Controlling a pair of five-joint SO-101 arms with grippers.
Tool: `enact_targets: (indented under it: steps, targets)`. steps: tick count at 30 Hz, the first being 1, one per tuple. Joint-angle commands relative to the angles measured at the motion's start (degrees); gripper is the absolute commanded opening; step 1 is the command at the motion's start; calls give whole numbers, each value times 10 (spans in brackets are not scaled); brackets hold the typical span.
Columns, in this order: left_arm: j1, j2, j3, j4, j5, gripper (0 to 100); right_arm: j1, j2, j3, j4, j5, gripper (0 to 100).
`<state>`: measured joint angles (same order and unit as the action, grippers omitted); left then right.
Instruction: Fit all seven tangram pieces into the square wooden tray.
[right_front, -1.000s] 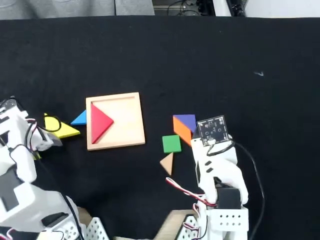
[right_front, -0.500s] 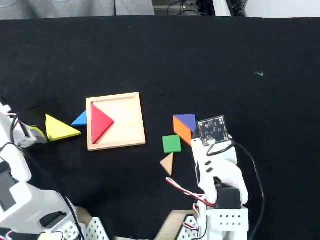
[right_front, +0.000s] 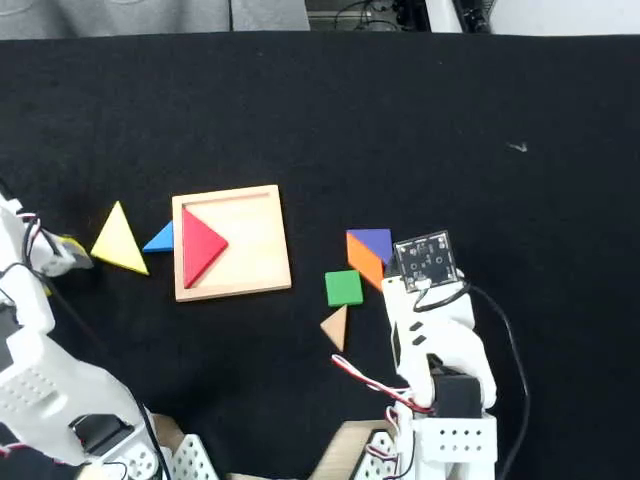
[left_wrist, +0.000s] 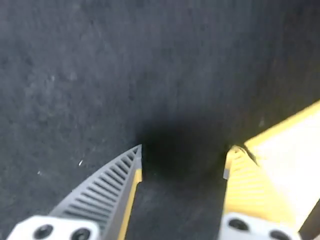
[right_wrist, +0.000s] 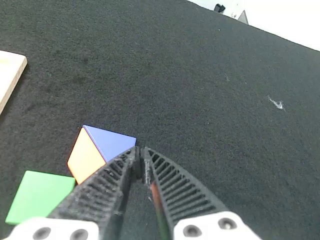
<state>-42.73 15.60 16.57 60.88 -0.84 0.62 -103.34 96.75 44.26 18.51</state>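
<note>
Tabletop (left_wrist: 150, 60) shows between the left fingers (left_wrist: 112, 185), which stand apart, with the yellow triangle (left_wrist: 290, 150) just beside one of them. The right fingers (right_wrist: 165, 185) are pressed together, their tips just short of the blue triangle (right_wrist: 112, 141) and orange piece (right_wrist: 87, 157). Beyond the yellow triangle from the left fingers sits the wooden tray (right_front: 275, 240), holding a red triangle (right_front: 203, 243).

one square wooden tray (right_front: 256, 228). seven tangram pieces: five triangles, namely a red triangle (right_front: 203, 243), a yellow triangle (right_front: 119, 242), a light blue triangle (right_front: 161, 239), a dark blue triangle (right_front: 375, 242) and a tan triangle (right_front: 336, 325); one green square (right_front: 344, 287); one orange parallelogram (right_front: 366, 263). two grippers: the left gripper (left_wrist: 182, 156) and the right gripper (right_wrist: 140, 152).
</note>
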Motion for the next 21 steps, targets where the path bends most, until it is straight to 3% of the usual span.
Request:
enact_targets:
  steps: [1, 10, 17, 21]
  targets:
    - [39, 11, -59, -4, 42, 266, -9, -48, -2, 1, 4, 15]
    - [147, 18, -92, 4, 125, 266, -9, -48, -2, 1, 4, 15]
    - [116, 18, -247, 170, 125, 266, -8, -48, -2, 1, 4, 15]
    - [173, 33, -313, 185, 118, 270, -8, -48, -2, 1, 4, 15]
